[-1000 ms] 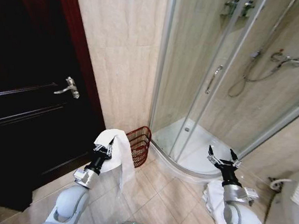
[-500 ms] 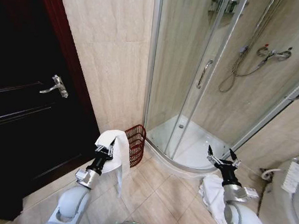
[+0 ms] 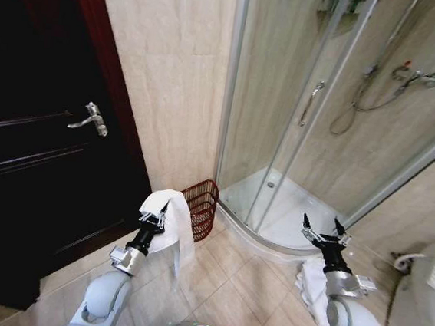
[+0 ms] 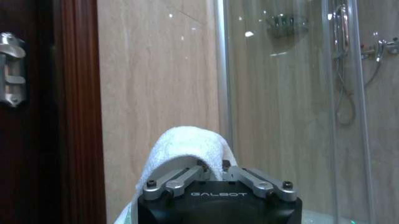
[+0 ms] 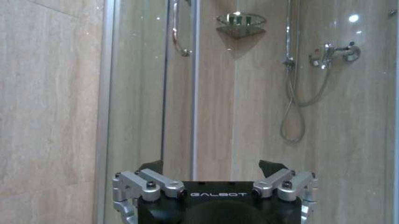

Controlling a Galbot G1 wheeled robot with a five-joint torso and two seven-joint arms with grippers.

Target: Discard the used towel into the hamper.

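My left gripper [image 3: 156, 212] is shut on the white towel [image 3: 175, 219], which drapes over its fingers and hangs down toward the floor. In the left wrist view the towel [image 4: 187, 147] arches over the closed fingertips of the left gripper [image 4: 213, 164]. The hamper [image 3: 201, 208], a small reddish-brown wire basket, stands on the floor against the tiled wall just beyond and to the right of the towel. My right gripper [image 3: 324, 228] is held up at the right, open and holding nothing; its spread fingers [image 5: 149, 167] face the shower glass.
A dark wooden door [image 3: 35, 138] with a metal handle [image 3: 91, 118] fills the left. The glass shower enclosure [image 3: 315, 111] and its white tray [image 3: 282, 215] stand ahead. A white cloth [image 3: 312, 289] lies on the floor near the right arm. A white fixture [image 3: 427, 306] sits at far right.
The head view has shifted between frames, so the camera moved. Both arms keep the same pose, the left one still holding the towel.
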